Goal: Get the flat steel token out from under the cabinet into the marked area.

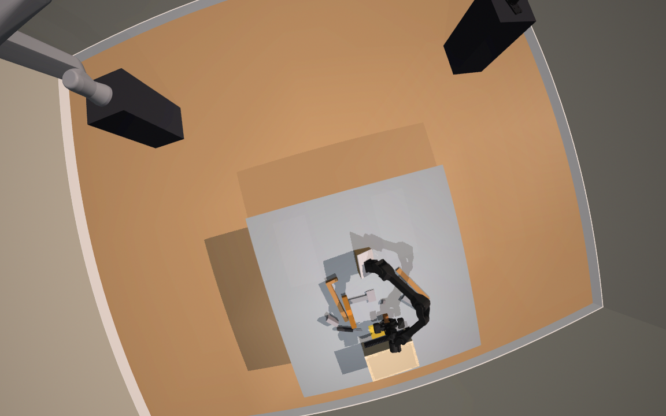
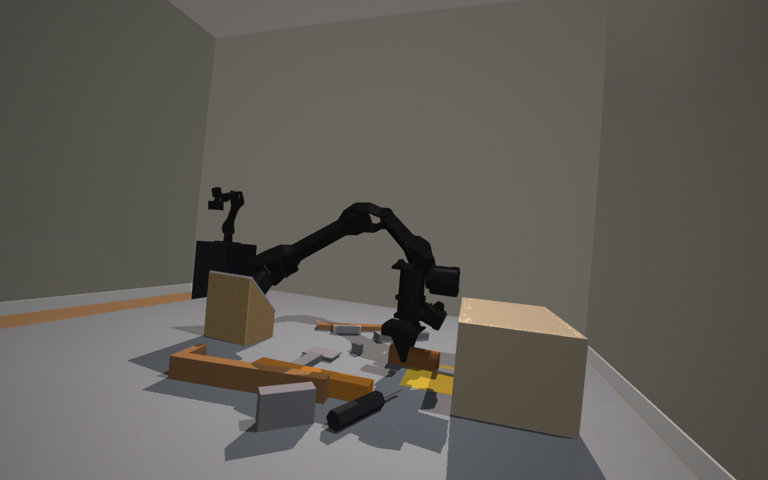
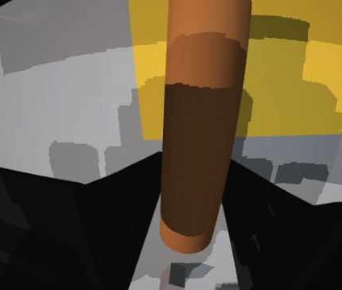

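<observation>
Tool (image 1: 388, 326) (image 2: 404, 357) (image 3: 193, 163) clamped on smooth, rounded orange-brown handle (image 1: 385, 317) (image 2: 417, 357) (image 3: 201, 121).

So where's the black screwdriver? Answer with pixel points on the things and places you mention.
In the exterior view, the screwdriver (image 1: 344, 328) (image 2: 355, 411) lies on the table, just right of the upright grey block (image 2: 285, 407).

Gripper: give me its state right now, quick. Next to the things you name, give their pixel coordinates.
Gripper (image 1: 386, 320) (image 2: 403, 358) (image 3: 193, 163): closed, jaws holding the orange-brown handle (image 1: 385, 316) (image 2: 423, 358) (image 3: 203, 121) between them.

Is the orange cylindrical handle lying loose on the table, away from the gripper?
No; the wrist view shows the orange cylindrical handle clamped between the two black fingers of the gripper.
</observation>
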Robot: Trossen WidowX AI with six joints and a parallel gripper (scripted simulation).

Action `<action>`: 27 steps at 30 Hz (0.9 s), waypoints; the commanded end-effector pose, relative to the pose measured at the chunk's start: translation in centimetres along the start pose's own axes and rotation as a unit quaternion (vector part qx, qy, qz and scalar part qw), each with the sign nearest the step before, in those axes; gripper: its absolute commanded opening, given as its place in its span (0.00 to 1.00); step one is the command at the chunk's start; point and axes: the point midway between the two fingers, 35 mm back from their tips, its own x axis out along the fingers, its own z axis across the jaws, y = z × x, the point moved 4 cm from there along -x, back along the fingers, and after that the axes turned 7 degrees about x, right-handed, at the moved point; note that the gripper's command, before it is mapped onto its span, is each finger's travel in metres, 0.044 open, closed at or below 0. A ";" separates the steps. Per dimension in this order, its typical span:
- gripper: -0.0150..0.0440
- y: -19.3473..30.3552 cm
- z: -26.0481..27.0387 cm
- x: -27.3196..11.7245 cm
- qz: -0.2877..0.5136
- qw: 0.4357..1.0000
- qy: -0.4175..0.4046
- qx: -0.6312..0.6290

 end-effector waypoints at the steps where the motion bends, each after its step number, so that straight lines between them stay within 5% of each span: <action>1: 0.25 -0.1 -0.8 0.1 0.000 1.000 0.004 0.000; 27: 0.25 1.5 -1.1 0.1 0.000 1.000 0.004 0.001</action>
